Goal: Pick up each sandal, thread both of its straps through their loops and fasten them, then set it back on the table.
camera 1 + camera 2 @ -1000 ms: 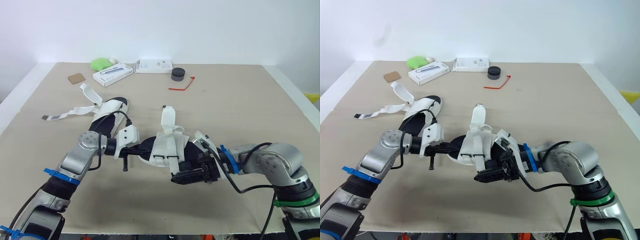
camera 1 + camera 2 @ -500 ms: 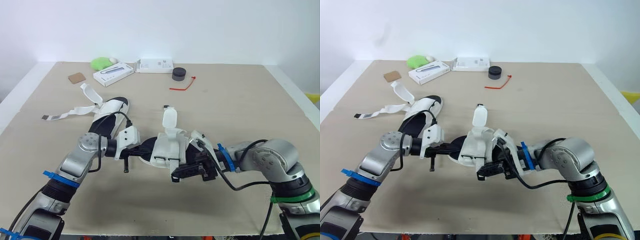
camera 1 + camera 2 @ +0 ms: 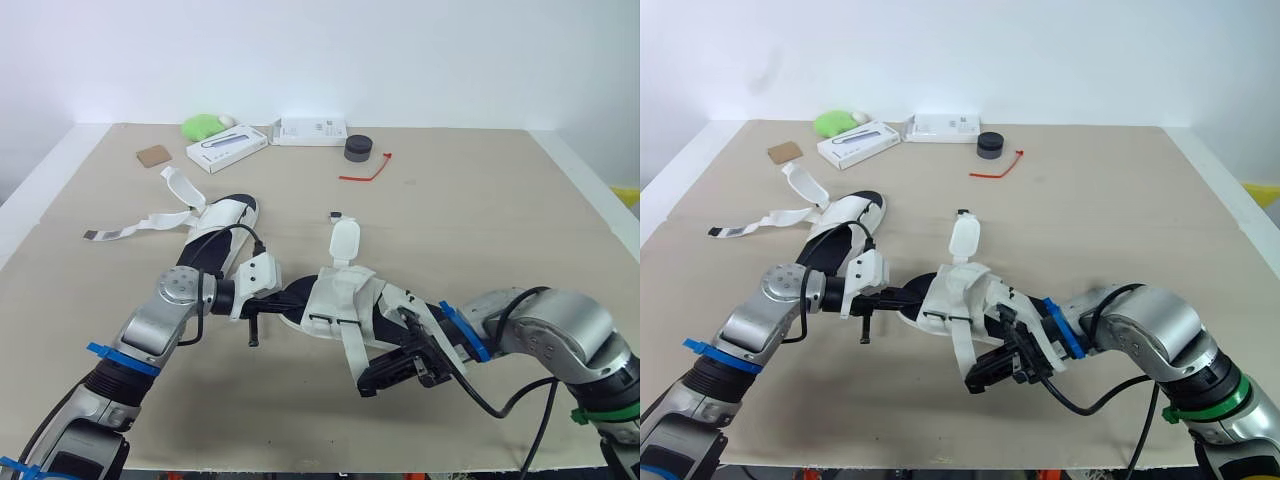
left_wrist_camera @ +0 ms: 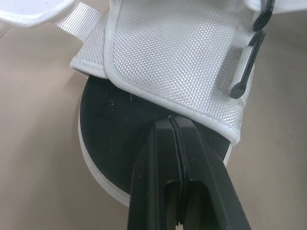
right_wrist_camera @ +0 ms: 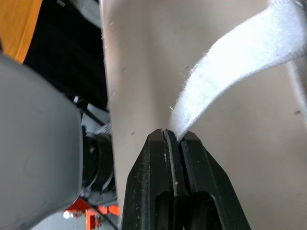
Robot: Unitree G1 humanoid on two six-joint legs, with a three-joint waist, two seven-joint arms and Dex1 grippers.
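While the left gripper (image 4: 171, 120) is shut on nothing, its fingertips resting on the black insole of the first sandal (image 3: 335, 300), the right gripper (image 5: 173, 134) is pinched tight on the free end of the pulled strap (image 3: 352, 350). It draws that strap away from the shoe toward the robot. The sandal sits between the two grippers, low over the table (image 3: 480, 220); whether its sole touches the surface I cannot tell.

The step in hand looks like the threading and tightening of this one strap. Whether it already runs through its loop is hidden under the white upper. The upright strap (image 3: 343, 242) stands free just beyond the right gripper's fingers and looks unfastened.

Next, I judge, the right gripper needs to fold the pulled strap back over the upper and press it down. The left must keep the sole steady against that tug.

By count there are two sandals. The second sandal (image 3: 215, 235) lies just beyond the left gripper's wrist with its two straps loose, so most of the task remains.

Well beyond both grippers sit:
- two white boxes (image 3: 225, 148)
- one green lump (image 3: 205, 126)
- one black puck (image 3: 357, 149)
- one red tie (image 3: 365, 172)
- one brown patch (image 3: 153, 156)
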